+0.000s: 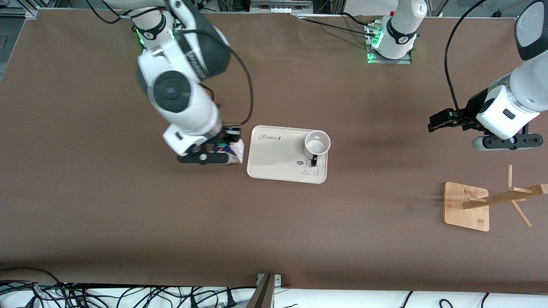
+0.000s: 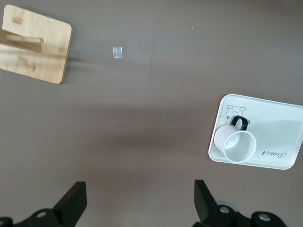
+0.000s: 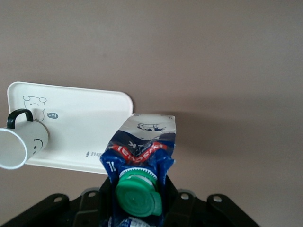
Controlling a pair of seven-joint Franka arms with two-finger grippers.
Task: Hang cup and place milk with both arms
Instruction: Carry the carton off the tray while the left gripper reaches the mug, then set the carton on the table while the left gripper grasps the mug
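The front view hides most of the milk [image 1: 236,150] under the right arm [image 1: 180,92]; only a white and blue corner of the carton shows beside the tray [image 1: 278,167], toward the right arm's end of the table. The right wrist view fills that gap: there the milk [image 3: 142,161] stands close before the camera, its gable top and round green cap [image 3: 138,197] plain, with the right gripper [image 3: 137,208] clenched on the carton from both sides. In the front view the right gripper [image 1: 222,147] is raised well above the table by the tray's edge. The tray is cream, with a small bear drawing and the word Rabbit printed on it, and it holds one thing, the cup [image 1: 317,143], upright at the tray's end toward the left arm, its mouth open upward and its black handle turned toward the front camera. The right wrist view shows the cup [image 3: 21,144] with its drawn smiley face, which the front view does not show. The left gripper [image 1: 443,121] hangs over bare table toward the left arm's end, fingers spread apart and holding nothing, as the left wrist view confirms with its two black fingertips [image 2: 73,201] wide of each other. Nearer the front camera than that gripper stands the wooden rack [image 1: 471,205], a square base with a pegged post.
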